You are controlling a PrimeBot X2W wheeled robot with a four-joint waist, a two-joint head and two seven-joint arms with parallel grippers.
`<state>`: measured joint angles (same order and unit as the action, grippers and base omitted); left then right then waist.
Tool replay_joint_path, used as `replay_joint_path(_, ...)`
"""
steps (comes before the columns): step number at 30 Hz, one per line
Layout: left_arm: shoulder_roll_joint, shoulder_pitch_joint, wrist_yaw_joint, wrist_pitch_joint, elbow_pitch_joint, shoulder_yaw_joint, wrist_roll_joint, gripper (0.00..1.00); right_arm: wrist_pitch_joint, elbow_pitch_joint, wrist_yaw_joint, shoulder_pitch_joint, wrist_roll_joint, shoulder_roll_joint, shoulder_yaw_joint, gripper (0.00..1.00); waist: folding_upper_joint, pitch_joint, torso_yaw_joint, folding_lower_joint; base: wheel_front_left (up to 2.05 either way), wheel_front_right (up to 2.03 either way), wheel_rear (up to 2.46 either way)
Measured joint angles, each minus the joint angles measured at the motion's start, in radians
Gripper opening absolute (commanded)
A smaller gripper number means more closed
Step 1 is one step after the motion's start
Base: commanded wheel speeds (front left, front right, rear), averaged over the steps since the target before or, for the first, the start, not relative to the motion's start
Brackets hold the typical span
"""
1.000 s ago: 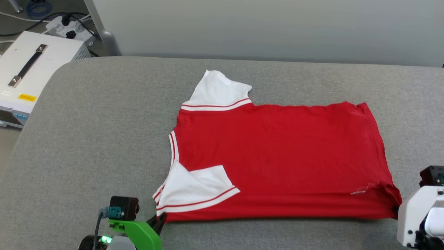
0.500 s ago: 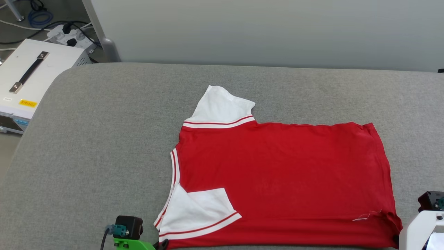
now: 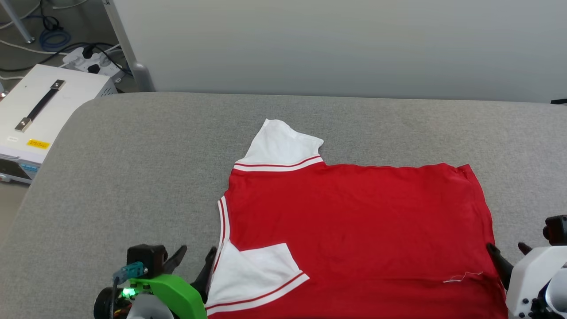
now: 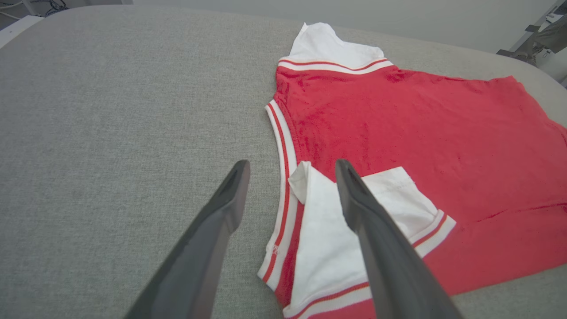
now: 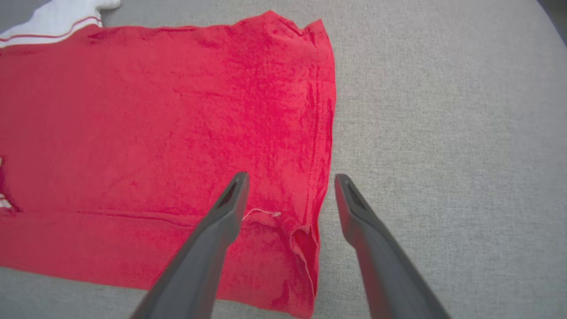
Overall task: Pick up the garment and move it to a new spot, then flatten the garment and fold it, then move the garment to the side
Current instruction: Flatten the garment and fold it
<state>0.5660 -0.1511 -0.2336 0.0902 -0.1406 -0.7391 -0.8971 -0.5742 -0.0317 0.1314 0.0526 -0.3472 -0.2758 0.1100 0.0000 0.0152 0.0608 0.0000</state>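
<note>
Where the garment [image 3: 354, 221] meets grey surface [image 3: 133, 155], the right end effector [image 5: 291, 177] gapes astride.

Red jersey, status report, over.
Left gripper open astride collar edge. Right gripper open astride hem. Jersey flat on grey cushion, near sleeve folded onto body.

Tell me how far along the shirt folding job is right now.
Done: the garment lies spread flat on the grey surface, its near sleeve turned in over the body. In hand: the left hand and right hand sit open at its collar end and hem corner, gripping nothing. Left: folding in the far sleeve, the main folds, moving it aside.
</note>
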Motion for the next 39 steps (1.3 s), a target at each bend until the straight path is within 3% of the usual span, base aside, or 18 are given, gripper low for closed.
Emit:
replay_joint_path(5,-0.015,-0.029,0.012,0.14,0.026,0.041,0.068,1.0,0.184,-0.035,0.0,-0.017,-0.002,-0.012,-0.041,1.0,0.0,-0.013,-0.009,0.0,0.0,0.0,0.0)
replay_joint_path(11,-0.067,-0.025,0.007,0.166,0.095,0.145,0.197,1.0,0.422,-0.045,0.0,-0.016,0.03,0.029,-0.062,1.0,0.0,-0.014,-0.016,0.0,0.0,0.0,0.0)
replay_joint_path(18,-0.188,0.079,0.105,0.166,0.147,0.298,0.349,1.0,0.628,-0.017,0.0,-0.006,0.057,0.111,-0.089,1.0,0.0,-0.001,-0.018,0.0,0.0,0.0,0.0)
replay_joint_path(30,-0.324,0.124,0.257,0.166,0.093,0.465,0.481,1.0,0.693,0.01,0.0,-0.005,0.063,0.136,-0.106,1.0,0.0,0.031,-0.035,0.0,0.0,0.0,0.0)
replay_joint_path(37,-0.315,0.079,0.313,0.162,0.04,0.478,0.52,1.0,0.693,-0.014,0.0,-0.032,0.063,0.135,-0.129,1.0,0.0,0.08,-0.054,0.0,0.0,0.0,0.0)
replay_joint_path(39,-0.296,0.016,0.33,0.108,0.026,0.463,0.518,1.0,0.687,-0.028,0.0,-0.045,0.063,0.134,-0.137,1.0,0.0,0.104,-0.063,0.0,0.0,0.0,0.0)
